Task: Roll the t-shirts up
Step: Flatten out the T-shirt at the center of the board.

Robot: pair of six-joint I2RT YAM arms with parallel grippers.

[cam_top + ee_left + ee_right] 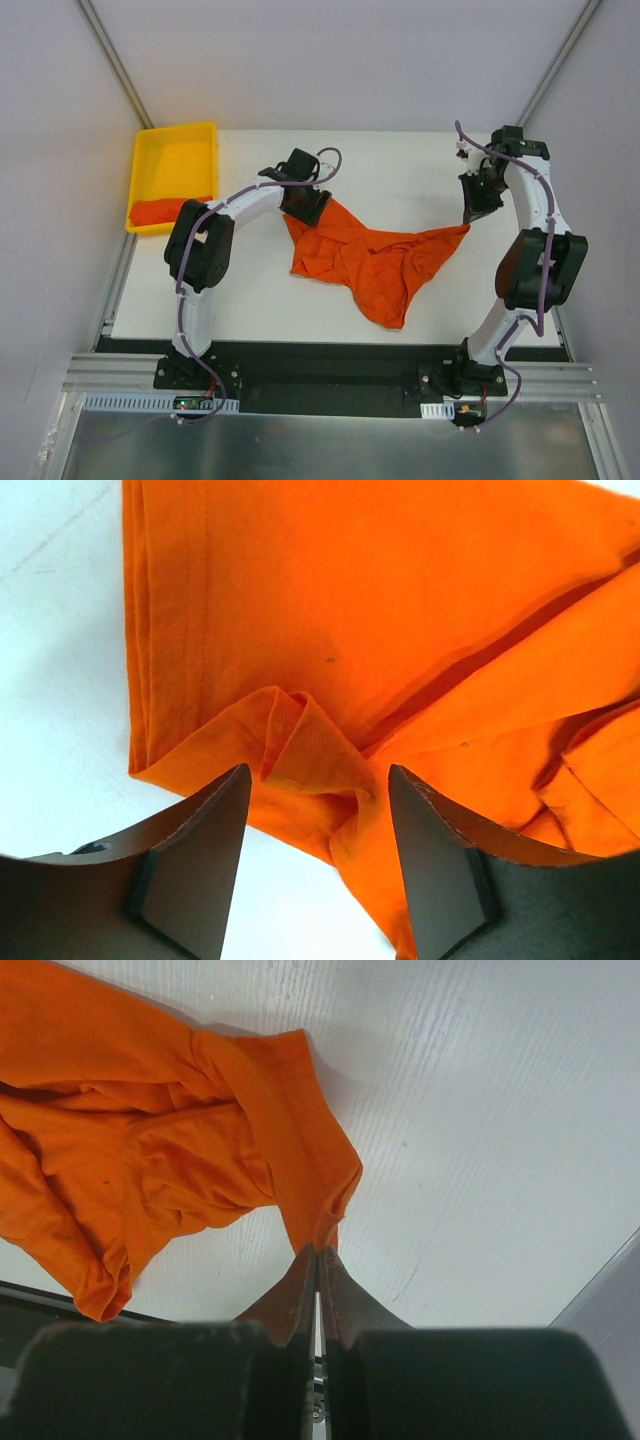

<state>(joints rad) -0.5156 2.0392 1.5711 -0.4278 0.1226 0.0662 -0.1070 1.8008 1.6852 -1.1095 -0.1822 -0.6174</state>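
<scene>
Orange t-shirt [370, 262] corner inside clamped right gripper [318, 1258]; fold inside parted left gripper [318, 780]

White table [400, 170], plain grey walls [330, 60], aluminium rails [105, 372], even light

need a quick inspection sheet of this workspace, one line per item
surface: white table, tray at its far left corner
job's things: crumpled t-shirt mid-table, not rolled; second t-shirt lying in the yellow tray
clutter: nothing seen
grippers: left gripper open, jaws either side of a fold of the crumpled t-shirt; right gripper shut on a corner of it
cables: purple cables run along both arms, off the cloth
surroundings: grey walls around the table; metal rail at the near edge
</scene>
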